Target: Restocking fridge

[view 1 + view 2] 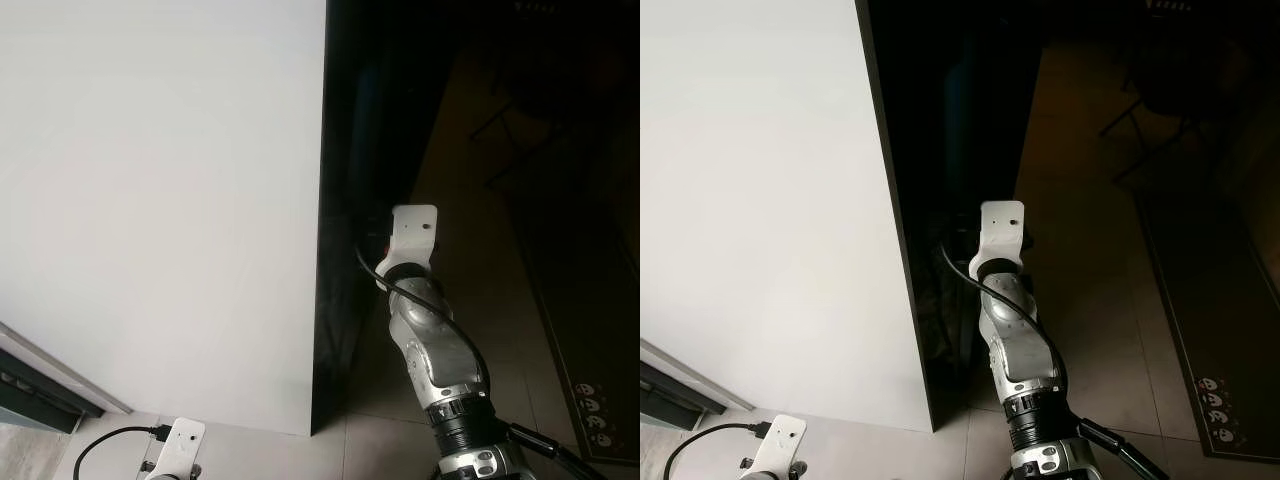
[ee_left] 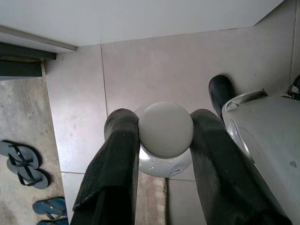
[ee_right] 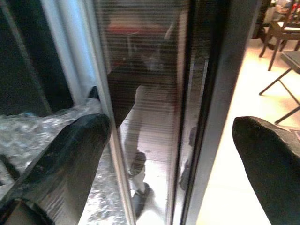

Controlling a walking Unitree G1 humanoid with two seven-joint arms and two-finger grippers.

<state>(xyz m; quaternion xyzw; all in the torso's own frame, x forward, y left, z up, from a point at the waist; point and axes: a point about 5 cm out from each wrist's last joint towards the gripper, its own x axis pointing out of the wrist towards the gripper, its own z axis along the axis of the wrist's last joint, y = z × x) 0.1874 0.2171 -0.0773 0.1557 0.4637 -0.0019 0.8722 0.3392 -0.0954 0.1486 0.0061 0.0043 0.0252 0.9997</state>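
Right gripper [image 3: 173, 140] is standing wide open, its fingers [image 3: 61, 159] straddling the dark door edge [image 3: 206, 93], gripping nothing; the door [image 1: 350, 200] is lying at twelve o'clock of the arm. Left gripper [image 2: 164, 136] is pinching a round white-capped container [image 2: 165, 133] over floor tiles [image 2: 154, 70]. Sandals [image 2: 23, 164] are lying at nine o'clock.
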